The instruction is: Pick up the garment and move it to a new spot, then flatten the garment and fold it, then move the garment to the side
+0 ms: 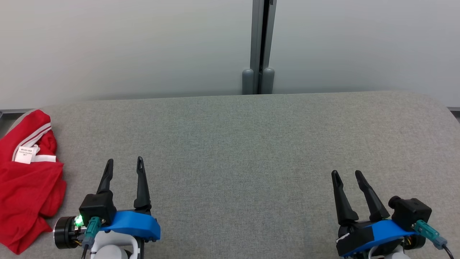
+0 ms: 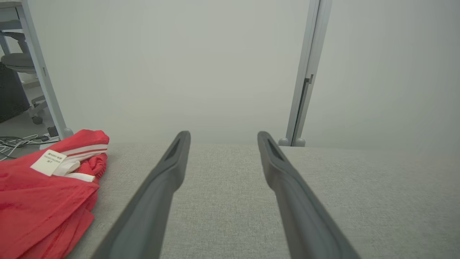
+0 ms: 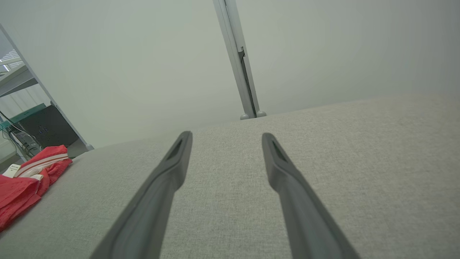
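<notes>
Head view: the red garment (image 1: 30,190) is seen crumpled at the far left end of the grey table (image 1: 251,144). A white label (image 1: 28,154) is shown next to its white-striped band, but the print is too small to be read tbh. The left gripper (image 1: 124,160) is held near it, fingers spread, nothing pinched. The right gripper (image 1: 346,173) is parked well apart, likewise spread and empty.

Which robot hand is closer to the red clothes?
The left gripper. It is right next to the crumpled red garment at the left end of the grey table; the right gripper is far off toward the other end.
</notes>
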Motion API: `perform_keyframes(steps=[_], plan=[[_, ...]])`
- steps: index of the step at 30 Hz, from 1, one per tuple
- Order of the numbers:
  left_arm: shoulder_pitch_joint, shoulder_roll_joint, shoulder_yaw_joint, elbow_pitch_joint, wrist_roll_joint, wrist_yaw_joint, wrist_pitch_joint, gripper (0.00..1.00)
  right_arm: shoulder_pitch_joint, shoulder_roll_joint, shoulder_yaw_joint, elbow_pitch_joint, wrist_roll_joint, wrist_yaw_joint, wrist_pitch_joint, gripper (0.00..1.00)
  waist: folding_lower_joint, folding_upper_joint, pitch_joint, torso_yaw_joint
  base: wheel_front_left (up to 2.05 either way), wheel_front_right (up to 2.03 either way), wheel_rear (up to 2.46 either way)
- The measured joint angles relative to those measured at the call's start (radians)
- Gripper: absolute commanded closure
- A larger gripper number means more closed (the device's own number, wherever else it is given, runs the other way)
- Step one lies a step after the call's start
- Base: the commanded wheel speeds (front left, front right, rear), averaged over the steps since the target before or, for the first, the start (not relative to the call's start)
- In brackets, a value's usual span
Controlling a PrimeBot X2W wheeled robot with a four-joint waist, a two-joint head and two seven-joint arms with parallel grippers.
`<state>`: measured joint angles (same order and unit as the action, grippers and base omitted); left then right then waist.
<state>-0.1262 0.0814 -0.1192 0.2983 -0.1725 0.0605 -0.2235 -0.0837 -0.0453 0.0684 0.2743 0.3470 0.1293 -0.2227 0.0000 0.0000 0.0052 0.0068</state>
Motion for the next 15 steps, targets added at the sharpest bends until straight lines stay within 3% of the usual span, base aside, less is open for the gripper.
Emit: perform_keyframes(steps=[15], plan=[[-0.001,-0.002,0.012,0.025,0.070,0.004,-0.028,0.00,0.000,-0.001,-0.006,-0.001,-0.128,0.000,-0.029,0.00,0.0000,0.0000,-0.002,0.004,0.00,0.00,0.00]])
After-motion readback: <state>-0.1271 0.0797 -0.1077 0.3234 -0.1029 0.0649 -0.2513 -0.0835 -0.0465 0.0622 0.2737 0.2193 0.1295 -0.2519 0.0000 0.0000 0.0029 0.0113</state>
